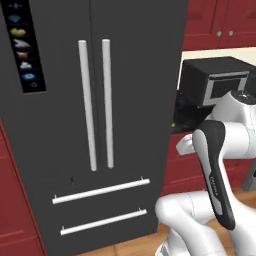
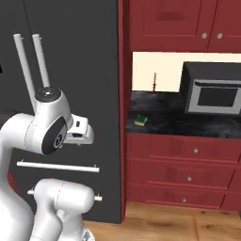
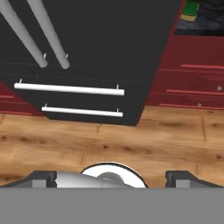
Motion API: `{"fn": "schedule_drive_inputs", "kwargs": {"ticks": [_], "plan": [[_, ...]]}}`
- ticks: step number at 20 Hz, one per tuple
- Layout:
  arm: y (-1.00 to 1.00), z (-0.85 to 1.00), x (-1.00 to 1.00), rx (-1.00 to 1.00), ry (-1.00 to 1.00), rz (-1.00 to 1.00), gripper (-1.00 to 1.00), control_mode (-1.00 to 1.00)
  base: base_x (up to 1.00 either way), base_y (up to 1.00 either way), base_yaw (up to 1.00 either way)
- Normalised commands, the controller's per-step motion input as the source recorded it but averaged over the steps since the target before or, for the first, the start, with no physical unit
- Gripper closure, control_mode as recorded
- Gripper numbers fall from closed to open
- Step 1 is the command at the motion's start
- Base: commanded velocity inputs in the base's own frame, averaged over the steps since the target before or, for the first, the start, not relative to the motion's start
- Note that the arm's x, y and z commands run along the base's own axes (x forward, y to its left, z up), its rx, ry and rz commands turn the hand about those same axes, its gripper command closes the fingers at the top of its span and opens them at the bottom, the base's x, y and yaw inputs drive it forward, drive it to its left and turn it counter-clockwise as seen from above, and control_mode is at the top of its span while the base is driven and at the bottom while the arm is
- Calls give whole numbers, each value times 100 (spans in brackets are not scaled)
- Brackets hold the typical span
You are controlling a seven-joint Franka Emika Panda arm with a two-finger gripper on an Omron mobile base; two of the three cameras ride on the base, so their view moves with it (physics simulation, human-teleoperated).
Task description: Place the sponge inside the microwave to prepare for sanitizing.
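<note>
The hand (image 3: 112,178) is open: in the hand view its two dark fingertips (image 3: 43,178) stand wide apart at the bottom of the frame, with nothing between them. The hand points down at the wooden floor (image 3: 131,144) in front of the refrigerator (image 3: 109,43). It is well apart from the tabletop and touches nothing.

The sponge (image 2: 140,120) lies flat on the dark tabletop (image 2: 164,120), near the tabletop's left end and close to its front edge. It shows a yellow body with a green layer. In the hand view the sponge (image 3: 190,11) appears at the upper right, on the tabletop above the red drawers (image 3: 192,87). Nothing touches it.

A black box with a silver-framed front (image 2: 212,92) stands on the tabletop toward the right end, well apart from the sponge. Its door is shut. In the left base view the same box (image 1: 215,80) appears beyond the arm.

The refrigerator (image 1: 95,115) is a tall dark unit with two vertical bar handles (image 1: 97,105) and two horizontal drawer handles (image 1: 100,191) below. It stands directly left of the tabletop's left end. A column of small icons (image 1: 22,45) runs down its upper left door.

Red upper cabinets (image 2: 174,23) hang above the tabletop. A small thin upright item (image 2: 155,81) stands at the tabletop's back edge; it is too small to identify.
</note>
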Motion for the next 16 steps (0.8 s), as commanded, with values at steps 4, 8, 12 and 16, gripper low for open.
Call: {"fn": "schedule_drive_inputs", "kwargs": {"ticks": [4, 8, 12, 16], "plan": [[0, 0, 0, 0, 0, 0, -100, 100, 26, -68, 13], [0, 0, 0, 0, 0, 0, -100, 100, 25, -76, 11], [0, 0, 0, 0, 0, 0, -100, 100, 15, -64, -6], [0, 0, 0, 0, 0, 0, -100, 100, 22, -43, -16]]}}
